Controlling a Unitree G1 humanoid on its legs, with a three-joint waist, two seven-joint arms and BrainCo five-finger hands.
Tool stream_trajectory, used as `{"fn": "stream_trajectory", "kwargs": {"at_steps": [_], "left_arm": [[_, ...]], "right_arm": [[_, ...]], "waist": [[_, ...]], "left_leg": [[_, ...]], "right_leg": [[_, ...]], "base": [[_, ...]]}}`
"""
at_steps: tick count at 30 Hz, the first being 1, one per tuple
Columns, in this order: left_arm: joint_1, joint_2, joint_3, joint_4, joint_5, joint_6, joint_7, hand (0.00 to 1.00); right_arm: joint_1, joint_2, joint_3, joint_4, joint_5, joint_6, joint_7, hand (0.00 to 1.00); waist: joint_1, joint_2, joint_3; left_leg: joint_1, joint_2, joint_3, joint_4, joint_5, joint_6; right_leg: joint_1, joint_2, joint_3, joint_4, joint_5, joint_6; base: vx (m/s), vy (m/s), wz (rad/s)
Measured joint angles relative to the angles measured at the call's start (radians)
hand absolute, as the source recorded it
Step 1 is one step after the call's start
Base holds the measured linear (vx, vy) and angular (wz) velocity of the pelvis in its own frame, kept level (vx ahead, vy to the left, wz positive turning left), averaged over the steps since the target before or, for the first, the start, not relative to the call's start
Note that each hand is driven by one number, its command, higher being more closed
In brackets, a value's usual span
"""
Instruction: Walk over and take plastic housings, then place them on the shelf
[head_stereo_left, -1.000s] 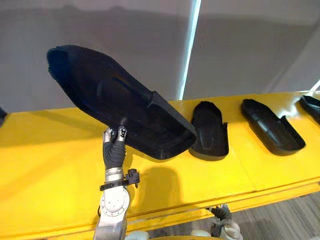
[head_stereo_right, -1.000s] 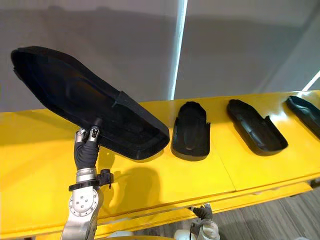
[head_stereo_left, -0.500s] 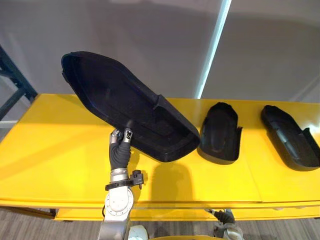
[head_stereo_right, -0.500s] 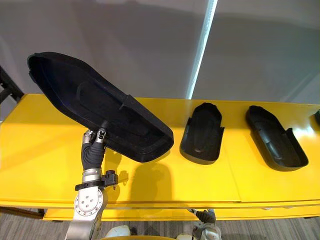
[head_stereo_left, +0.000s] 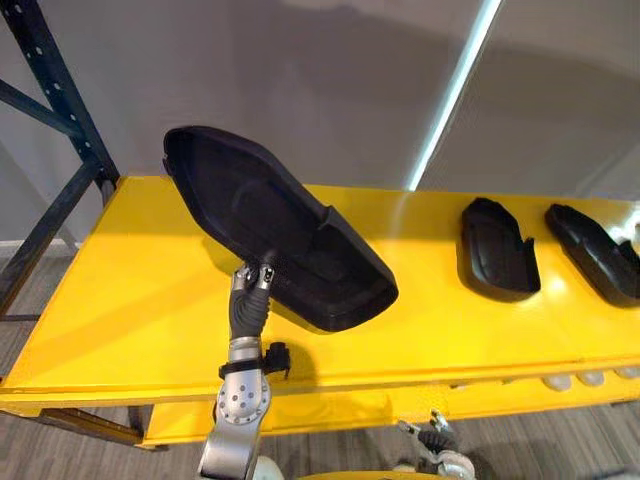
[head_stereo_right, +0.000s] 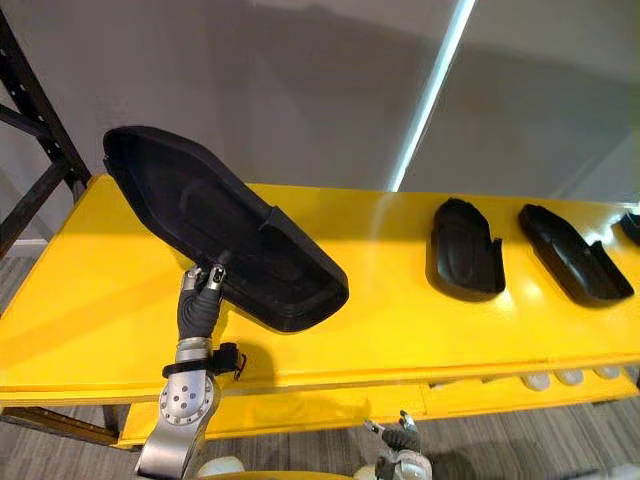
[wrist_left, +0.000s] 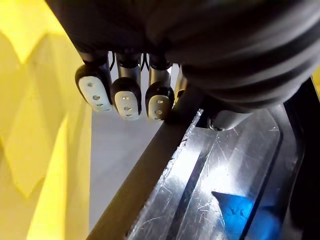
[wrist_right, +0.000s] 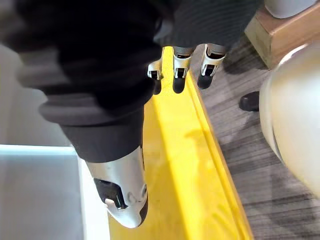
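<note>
Left eye view: left hand (head_stereo_left: 250, 295) pinches housing (head_stereo_left: 262, 222) rim, raised above table (head_stereo_left: 120, 300).

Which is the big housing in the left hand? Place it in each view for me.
Left eye view: held housing, left of centre, tilted over the yellow table.
Right eye view: held housing, further left.
Left wrist view: its rim and glossy inside, past the left hand.
Right wrist view: right hand beside the yellow table's edge.
Shared landmark: the yellow table.
</note>
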Motion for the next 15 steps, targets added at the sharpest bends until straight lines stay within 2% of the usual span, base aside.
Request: {"fn": "stream_trajectory", "kwargs": {"at_steps": [1,2,3,4,5,8,9,11,15], "left_arm": [[0.001,-0.007,0.0,-0.002,0.0,0.0,0.001,1.0],[0.0,-0.013,0.0,-0.005,0.0,0.0,0.0,1.0],[-0.001,-0.019,-0.006,-0.018,0.002,-0.001,-0.001,1.0],[-0.002,-0.019,-0.012,-0.023,0.004,-0.003,-0.001,1.0],[-0.004,-0.023,-0.025,-0.027,0.008,-0.005,-0.002,1.0],[0.002,-0.049,-0.037,-0.024,0.02,0.002,-0.024,1.0],[0.002,-0.05,-0.038,-0.024,0.032,0.002,-0.025,1.0],[0.003,-0.05,-0.03,-0.024,0.046,0.002,-0.039,1.0],[0.013,-0.05,-0.005,-0.024,0.047,0.002,-0.044,1.0]], "right_arm": [[0.003,-0.004,0.006,-0.015,-0.001,0.0,0.006,0.0],[0.003,-0.006,0.008,-0.018,-0.001,-0.001,0.01,0.0],[0.006,-0.008,0.013,-0.019,-0.001,-0.003,0.017,0.0],[0.009,-0.008,0.017,-0.019,0.0,-0.004,0.017,0.0],[0.014,-0.008,0.019,-0.019,0.001,-0.003,0.018,0.0],[0.032,-0.016,0.016,-0.043,0.006,-0.005,0.017,0.0],[0.036,-0.016,0.016,-0.043,0.009,-0.005,0.017,0.0],[0.041,-0.01,0.016,-0.042,0.012,-0.005,0.017,0.0],[0.05,0.004,0.015,-0.042,0.013,-0.005,0.017,0.0]], "waist": [[-0.002,0.003,0.003],[-0.001,0.002,0.002],[-0.001,-0.005,-0.001],[-0.001,-0.009,-0.004],[-0.001,-0.009,-0.004],[-0.002,0.02,-0.006],[-0.002,0.011,-0.004],[0.002,0.019,-0.013],[0.001,0.002,-0.024]], "left_leg": [[0.023,-0.001,0.017,-0.018,0.01,0.012],[0.034,0.0,0.018,-0.027,0.014,0.015],[0.044,-0.018,0.024,-0.042,0.019,0.015],[0.043,-0.03,0.026,-0.047,0.022,0.017],[0.034,-0.049,0.023,-0.048,0.025,0.019],[0.041,-0.049,-0.002,-0.058,0.044,0.004],[0.048,-0.048,-0.009,-0.071,0.056,-0.005],[0.065,-0.037,-0.009,-0.093,0.067,-0.013],[0.088,-0.02,-0.008,-0.138,0.098,-0.021]], "right_leg": [[-0.027,0.06,0.028,0.195,-0.165,0.073],[-0.027,0.095,0.048,0.251,-0.234,0.077],[-0.019,0.161,0.087,0.288,-0.34,0.07],[-0.016,0.185,0.108,0.29,-0.38,0.059],[-0.004,0.218,0.152,0.267,-0.434,0.007],[0.02,0.232,0.143,0.241,-0.424,-0.003],[0.032,0.235,0.132,0.235,-0.423,-0.004],[0.053,0.242,0.122,0.206,-0.415,-0.017],[0.088,0.264,0.12,0.133,-0.375,-0.032]], "base": [[-0.21,0.153,-0.52],[-0.16,0.049,-0.38],[-0.12,-0.007,-0.23],[-0.12,-0.047,-0.09],[-0.08,-0.04,0.13],[0.02,-0.028,0.19],[0.04,-0.047,0.18],[0.07,-0.053,0.1],[0.08,-0.028,-0.05]]}}
